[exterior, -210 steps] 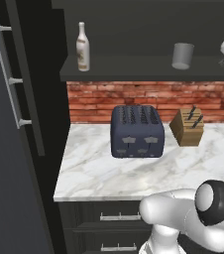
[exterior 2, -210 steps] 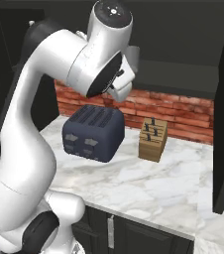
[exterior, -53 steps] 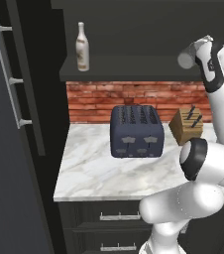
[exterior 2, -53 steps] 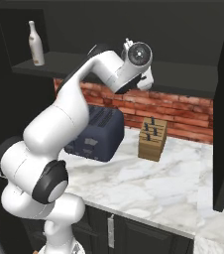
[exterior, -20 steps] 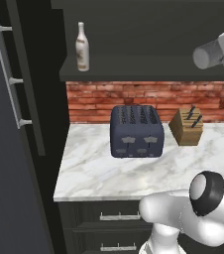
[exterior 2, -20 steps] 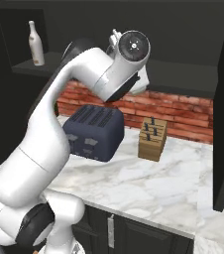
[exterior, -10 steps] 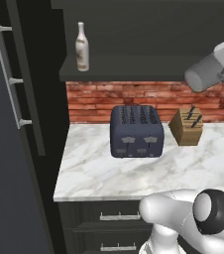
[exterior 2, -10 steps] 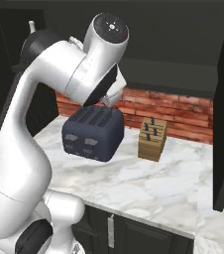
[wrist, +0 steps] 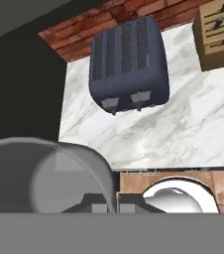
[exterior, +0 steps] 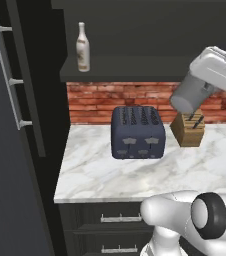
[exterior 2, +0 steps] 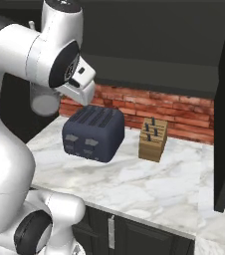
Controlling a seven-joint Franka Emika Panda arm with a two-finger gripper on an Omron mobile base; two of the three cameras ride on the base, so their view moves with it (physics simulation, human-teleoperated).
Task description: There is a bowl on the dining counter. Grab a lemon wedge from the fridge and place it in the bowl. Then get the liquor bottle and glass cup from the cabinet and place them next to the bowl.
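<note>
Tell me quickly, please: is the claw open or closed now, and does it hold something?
Claw: closed on the rim of the glass cup, which it holds in the air above the counter.

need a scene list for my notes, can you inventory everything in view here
liquor bottle: one, white, upright on the dark cabinet shelf above the counter, left side
glass cup: one, grey translucent, held in the air above the counter, in front of the knife block in the left base view
toaster: one, dark blue, four slots, on the marble counter against the brick wall
knife block: one, light wood with dark handles, on the counter right of the toaster
counter: one, white marble, over dark drawers
brick wall: one, red, behind the counter
tall door: one, dark, long handle, far left
gripper: one, dark fingertips, shut on the glass cup's rim
</note>
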